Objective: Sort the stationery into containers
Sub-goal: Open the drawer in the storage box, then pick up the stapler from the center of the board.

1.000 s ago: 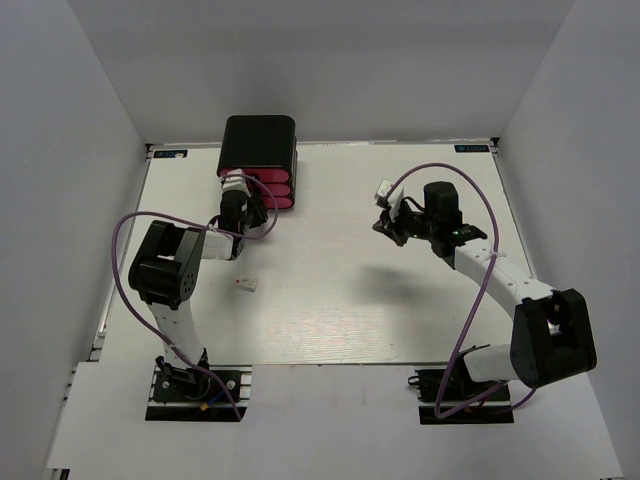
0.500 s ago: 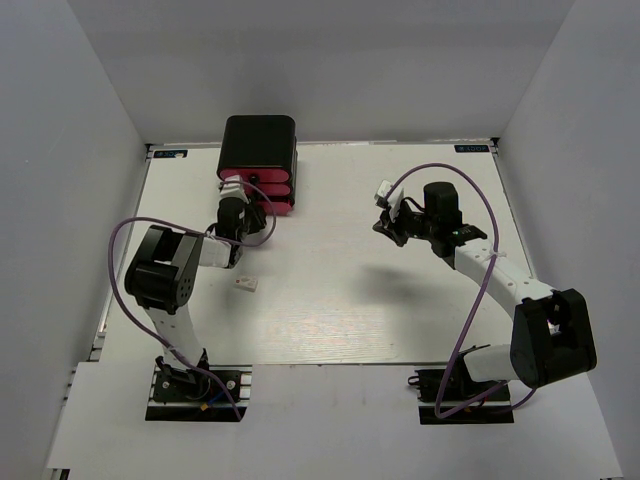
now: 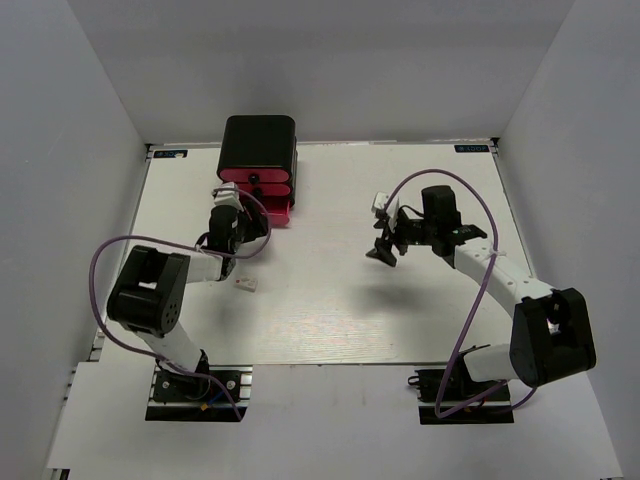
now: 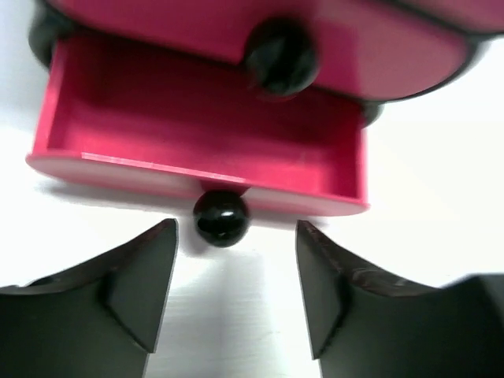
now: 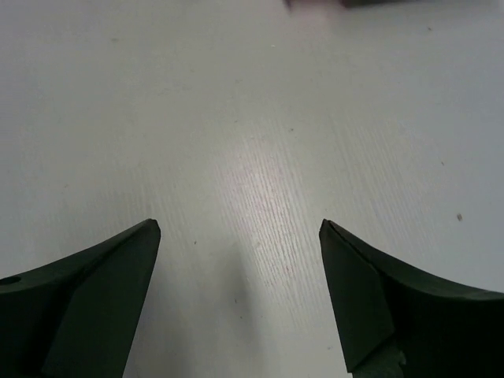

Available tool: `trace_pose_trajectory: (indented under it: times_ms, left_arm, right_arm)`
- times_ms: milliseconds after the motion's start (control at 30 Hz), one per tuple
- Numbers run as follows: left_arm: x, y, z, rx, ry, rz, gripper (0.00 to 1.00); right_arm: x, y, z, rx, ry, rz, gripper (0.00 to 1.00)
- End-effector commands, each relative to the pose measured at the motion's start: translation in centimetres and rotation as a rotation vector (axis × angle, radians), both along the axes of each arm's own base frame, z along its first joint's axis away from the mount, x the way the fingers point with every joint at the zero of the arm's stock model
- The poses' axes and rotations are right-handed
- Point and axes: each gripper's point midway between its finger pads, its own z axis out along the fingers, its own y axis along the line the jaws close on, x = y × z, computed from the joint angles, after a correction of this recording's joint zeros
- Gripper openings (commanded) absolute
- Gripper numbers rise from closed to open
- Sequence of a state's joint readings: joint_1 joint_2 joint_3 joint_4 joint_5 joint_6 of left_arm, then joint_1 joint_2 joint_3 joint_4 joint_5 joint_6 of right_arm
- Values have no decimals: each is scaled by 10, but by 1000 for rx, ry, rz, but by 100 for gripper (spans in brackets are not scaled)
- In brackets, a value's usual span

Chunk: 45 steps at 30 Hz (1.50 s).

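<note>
White tabletop (image 3: 330, 310) runs between grey walls, with the black cabinet (image 3: 259, 140) at the back, left of centre. Its bottom drawer (image 4: 197, 177) stands pulled out, long side left to right, and looks empty. Just near of the drawer's knob (image 4: 220, 218), the left gripper (image 4: 235, 224) has its jaws apart on nothing. A small white eraser (image 3: 243, 284) lies on that gripper's near side, beside the forearm, too small to tell its axis. The right gripper (image 5: 239, 224), jaws wide, hangs well apart to the right, so the left arm looks closer.
</note>
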State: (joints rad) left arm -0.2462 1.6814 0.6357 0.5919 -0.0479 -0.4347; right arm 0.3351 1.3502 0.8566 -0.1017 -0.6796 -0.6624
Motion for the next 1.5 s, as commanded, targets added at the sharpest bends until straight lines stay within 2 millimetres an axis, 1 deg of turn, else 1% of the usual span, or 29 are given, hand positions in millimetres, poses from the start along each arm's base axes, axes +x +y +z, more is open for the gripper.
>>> trace_pose_trajectory:
  times_ms: [0,33,67,167,200,267,300,367,400,433,467,533,567,600,633,667,700,733,767,833,867,900,967,1000,1033,1067,1233,1367,1467]
  left_arm:
    - [-5,-6,35,-15,-68,-39,74]
    - [-7,-5,40,-10,-82,-43,78]
    - [-13,-4,47,-12,-94,-43,79]
    - [-29,1,51,-2,-87,-46,80]
    - [-35,2,69,-12,-128,-46,80]
    - [-50,6,72,-6,-105,-46,80]
    - [-56,8,76,-5,-100,-46,80]
    - [-77,17,87,-20,-66,-16,80]
    - [-84,22,90,-53,-46,17,80]
    - [-91,26,95,-69,-35,45,80]
    - [-106,34,100,-76,-1,85,82]
    - [-118,47,106,-104,25,174,83]
    - [-129,52,104,-99,61,197,83]
    - [-137,59,116,-137,31,248,83]
    - [-147,64,115,-143,56,279,83]
    - [-152,72,121,-154,41,326,84]
    - [-158,76,123,-168,41,351,84]
    - [-168,82,135,-197,17,391,84]
    - [-173,85,136,-202,14,404,86]
    - [-184,91,156,-230,-35,423,86]
    - [-188,94,155,-225,-34,432,86]
    - [-194,95,156,-228,-24,436,86]
    - [-202,100,161,-233,-36,457,86]
    - [-207,101,159,-226,-21,458,86]
    - [-210,104,162,-224,-28,467,86]
    - [-212,106,159,-214,-17,477,86]
    - [-222,107,162,-224,-37,466,86]
    - [-227,108,158,-231,-32,470,86]
    - [-229,108,158,-240,-31,474,86]
  right_arm:
    - [-31,14,6,33,26,213,90]
    - [-33,19,13,53,6,263,90]
    - [-42,23,10,64,40,298,90]
    - [-50,31,6,70,60,361,90]
    - [-55,39,6,69,55,393,90]
    - [-54,47,7,63,44,407,90]
    - [-60,59,2,57,72,437,90]
    - [-58,71,-3,45,95,434,90]
    - [-65,90,-6,34,77,468,90]
    - [-67,98,-12,32,134,445,86]
    - [-66,117,-3,51,84,470,77]
    - [-77,145,-23,5,168,436,64]
    - [-69,161,-13,28,129,432,53]
    - [-60,170,-31,-6,152,392,48]
    - [-78,187,-33,-6,191,411,40]
    - [-69,203,-20,17,148,402,37]
    - [-71,210,-33,-3,187,388,34]
    - [-79,232,-33,16,184,406,30]
    - [-79,239,-35,11,183,388,30]
    - [-75,262,-50,-3,195,337,33]
    - [-75,266,-58,-7,233,305,37]
    - [-72,278,-52,12,210,301,38]
    - [-73,285,-72,-18,215,285,41]
    - [-75,290,-70,-14,208,289,43]
    - [-74,293,-80,-29,210,277,44]
    - [-78,298,-81,-29,208,284,44]
    - [-67,314,-90,-26,177,209,48]
    - [-64,321,-102,-45,161,184,50]
    - [-59,323,-102,-46,152,170,52]
